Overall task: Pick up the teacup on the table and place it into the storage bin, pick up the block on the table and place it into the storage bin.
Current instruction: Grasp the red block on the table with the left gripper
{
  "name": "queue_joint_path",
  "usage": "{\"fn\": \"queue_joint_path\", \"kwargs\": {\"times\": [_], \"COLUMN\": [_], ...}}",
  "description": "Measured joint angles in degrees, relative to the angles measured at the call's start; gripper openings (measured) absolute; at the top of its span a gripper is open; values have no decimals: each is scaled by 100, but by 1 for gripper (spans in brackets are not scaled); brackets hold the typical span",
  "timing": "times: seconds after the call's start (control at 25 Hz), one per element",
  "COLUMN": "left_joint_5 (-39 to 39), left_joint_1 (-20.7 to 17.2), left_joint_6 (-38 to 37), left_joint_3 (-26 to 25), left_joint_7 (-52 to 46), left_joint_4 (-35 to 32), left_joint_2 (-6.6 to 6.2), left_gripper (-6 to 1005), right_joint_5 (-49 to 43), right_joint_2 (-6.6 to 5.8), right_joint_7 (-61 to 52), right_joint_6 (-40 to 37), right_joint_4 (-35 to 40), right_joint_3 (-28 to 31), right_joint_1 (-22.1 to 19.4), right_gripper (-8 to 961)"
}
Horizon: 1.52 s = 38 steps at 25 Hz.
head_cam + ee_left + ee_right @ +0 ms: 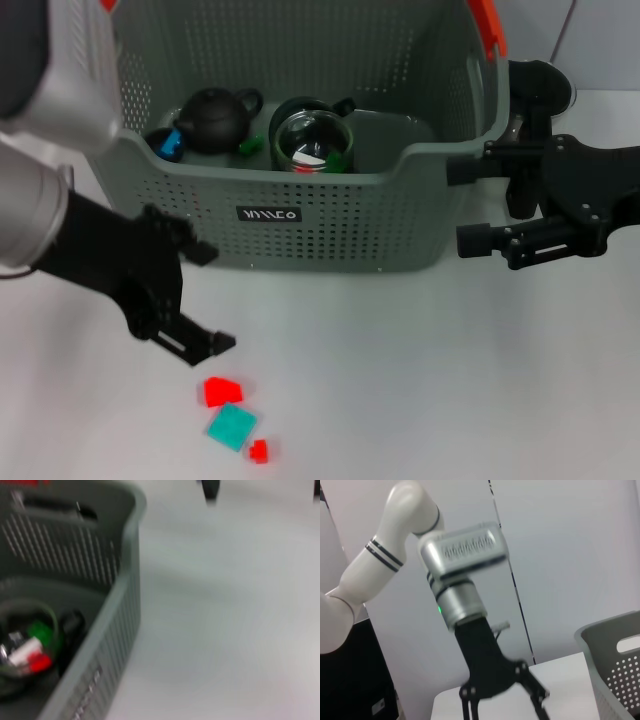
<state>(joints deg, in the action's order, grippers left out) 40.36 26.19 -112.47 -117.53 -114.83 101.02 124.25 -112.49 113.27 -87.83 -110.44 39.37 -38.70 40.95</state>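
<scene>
Head view: left gripper (207, 297) wide open, empty, above blocks (232, 418).

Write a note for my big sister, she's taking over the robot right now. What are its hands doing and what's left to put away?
Left gripper: open, empty, low over the table just in front of the storage bin, close to the blocks.
Right gripper: open, empty, beside the bin's right end.
In the bin: a glass teacup, a black teapot, some small coloured pieces.
On the table: a red block, a teal block, a small red block.
Done: teacup is in the bin.
Left: pick up a block and drop it into the bin.
</scene>
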Motion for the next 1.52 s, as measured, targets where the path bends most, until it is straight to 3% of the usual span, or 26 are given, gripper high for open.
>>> {"fn": "queue_joint_path", "kwargs": {"times": [0.32, 0.76, 1.52], "left_joint_5": [-536, -1423, -1533], "left_joint_1": [-39, -6, -141], "left_joint_6": [537, 1416, 2033], "left_joint_3": [454, 1619, 2249], "left_joint_7": [536, 584, 411], "left_joint_4": [-843, -1423, -1864], "left_joint_2": [-11, 5, 20], "left_gripper": [962, 962, 961], "right_joint_5": [-1, -1, 9], "right_joint_2": [83, 135, 161], "right_joint_7": [-10, -56, -7], "right_joint_6": [127, 283, 317], "right_joint_4": [1, -59, -61], "right_joint_3": [12, 12, 21], "right_joint_1": [2, 34, -2], "right_gripper": [940, 940, 941]}}
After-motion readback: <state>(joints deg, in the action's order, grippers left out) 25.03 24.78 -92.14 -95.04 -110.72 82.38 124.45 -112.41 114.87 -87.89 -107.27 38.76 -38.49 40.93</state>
